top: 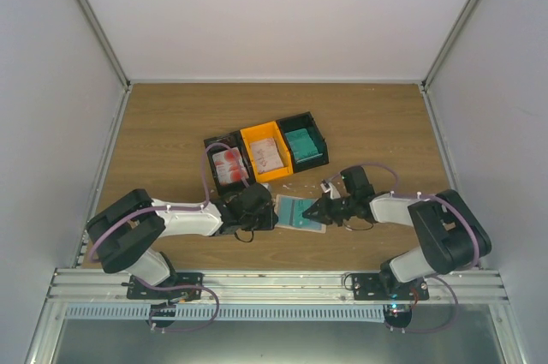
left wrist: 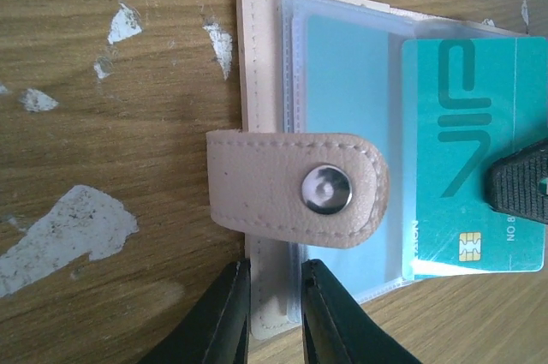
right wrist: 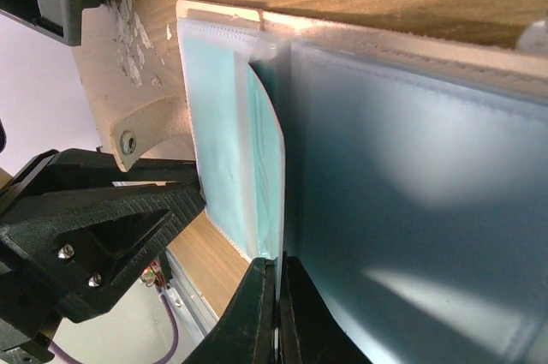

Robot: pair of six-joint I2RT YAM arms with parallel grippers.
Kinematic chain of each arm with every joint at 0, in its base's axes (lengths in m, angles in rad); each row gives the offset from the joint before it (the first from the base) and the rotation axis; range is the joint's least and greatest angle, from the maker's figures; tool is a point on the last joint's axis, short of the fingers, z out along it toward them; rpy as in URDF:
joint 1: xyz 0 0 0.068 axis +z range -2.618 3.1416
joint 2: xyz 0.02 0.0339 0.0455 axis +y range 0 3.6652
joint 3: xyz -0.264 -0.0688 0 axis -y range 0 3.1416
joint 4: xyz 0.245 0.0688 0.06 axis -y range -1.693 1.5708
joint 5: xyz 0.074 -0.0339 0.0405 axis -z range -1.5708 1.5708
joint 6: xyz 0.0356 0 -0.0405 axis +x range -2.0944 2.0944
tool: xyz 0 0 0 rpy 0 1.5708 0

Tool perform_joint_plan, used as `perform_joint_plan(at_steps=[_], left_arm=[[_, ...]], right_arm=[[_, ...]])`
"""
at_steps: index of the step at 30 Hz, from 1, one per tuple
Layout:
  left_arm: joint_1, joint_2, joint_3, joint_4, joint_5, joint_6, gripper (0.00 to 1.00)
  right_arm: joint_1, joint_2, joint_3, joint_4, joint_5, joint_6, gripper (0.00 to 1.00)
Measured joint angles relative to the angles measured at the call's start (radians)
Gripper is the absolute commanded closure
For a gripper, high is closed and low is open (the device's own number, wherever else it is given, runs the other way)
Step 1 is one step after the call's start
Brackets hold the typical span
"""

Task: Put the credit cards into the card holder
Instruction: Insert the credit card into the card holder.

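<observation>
Right now the card holder (top: 300,212) is lying open on the wooden surface (top: 171,133), just in front of the joined black and orange trays (top: 265,152) and between the two arms. The left fingers (left wrist: 224,317) are pinching the holder's beige edge, just beside its snap strap (left wrist: 291,188), which is lying across the clear pockets. The right fingers (right wrist: 255,308) are clamping a teal-green credit card (left wrist: 462,150) by its edge. The card is bowing slightly and lying over the pockets, one edge seemingly tucking under a pocket's lip. More cards are sitting in the trays.
</observation>
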Motion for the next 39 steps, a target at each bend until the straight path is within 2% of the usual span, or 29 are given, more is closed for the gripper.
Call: perform_joint_plan(at_steps=[6, 17, 20, 24, 27, 34, 39], left_arm=[[0.0, 0.007, 0.0, 0.014, 0.007, 0.002, 0.78], [0.0, 0.023, 0.001, 0.05, 0.033, 0.012, 0.78], [0.0, 0.029, 0.001, 0.061, 0.042, 0.019, 0.78], [0.0, 0.034, 0.001, 0.072, 0.054, 0.026, 0.78], [0.0, 0.034, 0.001, 0.073, 0.058, 0.026, 0.78], [0.0, 0.047, 0.011, 0.079, 0.069, 0.029, 0.77], [0.0, 0.053, 0.018, 0.081, 0.075, 0.029, 0.76]], right_arm=[[0.0, 0.023, 0.017, 0.001, -0.004, 0.0, 0.98], [0.009, 0.09, 0.062, -0.003, -0.004, -0.018, 0.88], [0.013, 0.094, 0.075, -0.029, 0.006, -0.048, 0.8], [0.018, 0.07, 0.1, -0.093, 0.039, -0.089, 0.61], [0.022, 0.029, 0.116, -0.15, 0.087, -0.116, 0.53], [0.039, -0.003, 0.157, -0.254, 0.187, -0.165, 0.5], [0.094, 0.0, 0.216, -0.338, 0.291, -0.194, 0.49]])
